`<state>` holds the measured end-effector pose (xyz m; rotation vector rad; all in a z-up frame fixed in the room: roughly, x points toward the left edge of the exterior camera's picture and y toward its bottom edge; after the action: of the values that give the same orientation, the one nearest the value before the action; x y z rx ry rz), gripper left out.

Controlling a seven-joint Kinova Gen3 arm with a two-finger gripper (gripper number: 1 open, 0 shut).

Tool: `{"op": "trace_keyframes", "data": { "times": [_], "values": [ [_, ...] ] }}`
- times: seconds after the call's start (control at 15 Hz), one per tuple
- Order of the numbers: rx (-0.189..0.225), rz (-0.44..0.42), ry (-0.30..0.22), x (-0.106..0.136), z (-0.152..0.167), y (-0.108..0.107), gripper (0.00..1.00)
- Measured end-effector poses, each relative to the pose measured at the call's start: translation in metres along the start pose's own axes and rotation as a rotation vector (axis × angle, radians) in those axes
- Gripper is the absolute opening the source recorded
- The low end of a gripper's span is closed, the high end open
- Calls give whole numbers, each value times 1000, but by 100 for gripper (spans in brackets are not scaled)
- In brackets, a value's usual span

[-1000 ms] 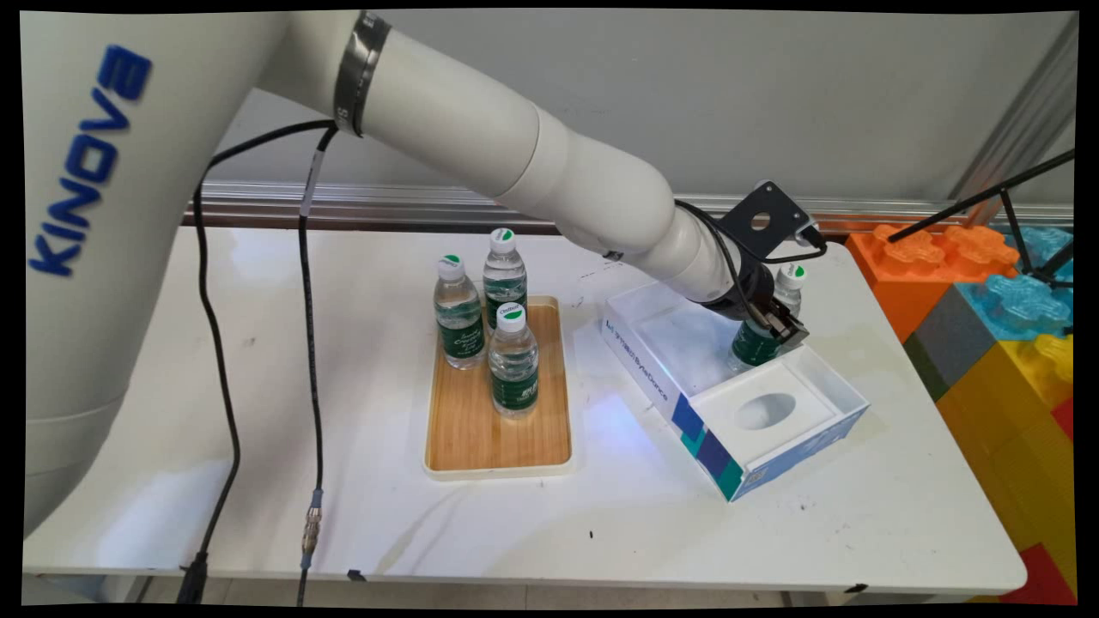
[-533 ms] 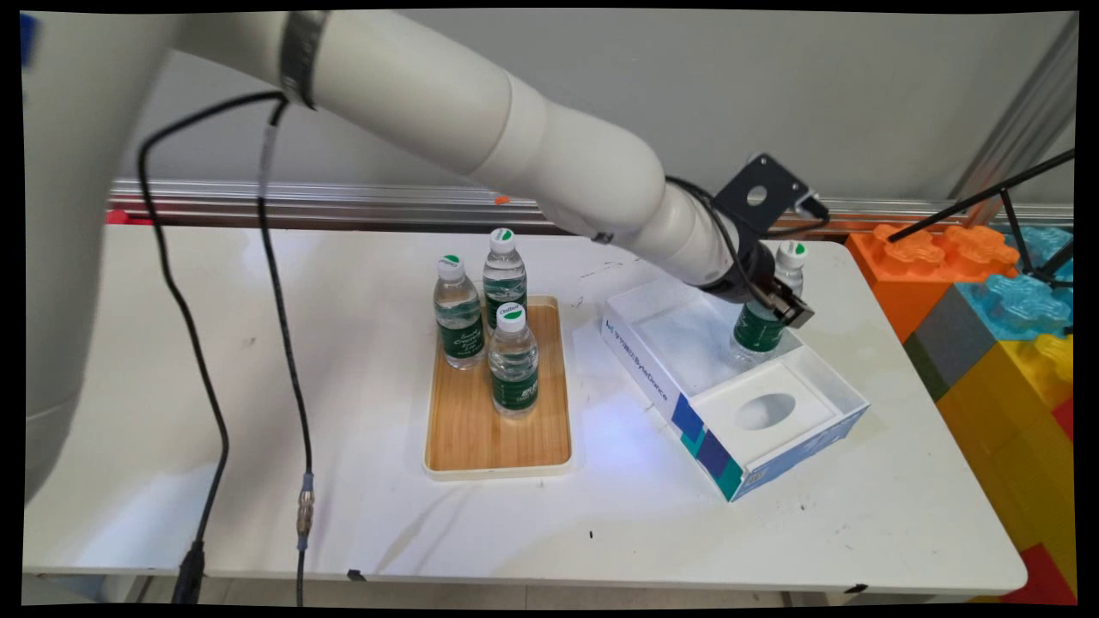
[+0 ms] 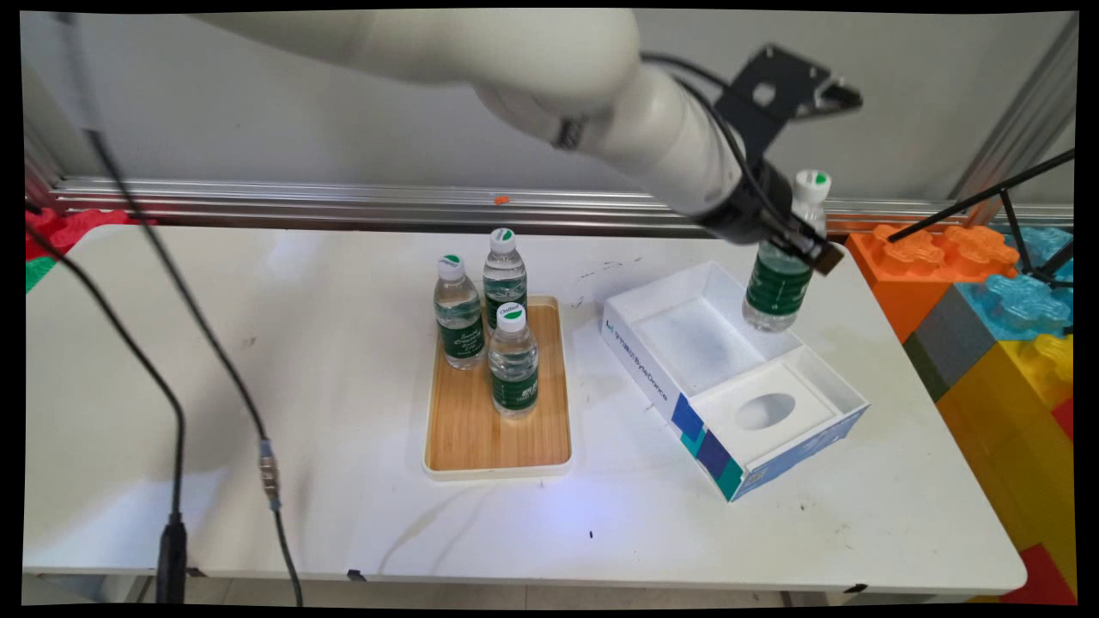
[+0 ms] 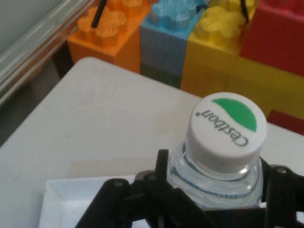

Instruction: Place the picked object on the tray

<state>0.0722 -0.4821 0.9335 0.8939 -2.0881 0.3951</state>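
Gripper (image 3: 803, 245) clamped on 1 bottle (image 3: 780, 283) above box (image 3: 730, 378); 3 bottles (image 3: 489, 335) on tray (image 3: 498, 429)

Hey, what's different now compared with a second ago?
The gripper, shut on a water bottle, has lifted it up out of the open white box; the bottle now hangs clear above the box's far corner. The three bottles on the wooden tray and the box stayed put.

I see the arm reaching in from upper left, wrist angled down to the right. Gripper (image 3: 794, 245) raised, fingers clamped on a water bottle (image 3: 780, 283), off the table.
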Motion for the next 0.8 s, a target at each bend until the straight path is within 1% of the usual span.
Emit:
{"op": "trace_keyframes", "data": {
  "times": [0.13, 0.2, 0.33, 0.47, 0.6, 0.8],
  "values": [
    [-9, 9, 1, 7, -35, 2, 0],
    [-16, 15, -4, 7, -60, 2, 0],
    [-34, 32, -25, -1, -98, 3, 0],
    [-72, 60, -55, -20, -137, 2, 0],
    [-111, 92, -76, -39, -171, -4, 0],
    [-168, 153, -103, -72, -217, -20, 0]
  ]
}}
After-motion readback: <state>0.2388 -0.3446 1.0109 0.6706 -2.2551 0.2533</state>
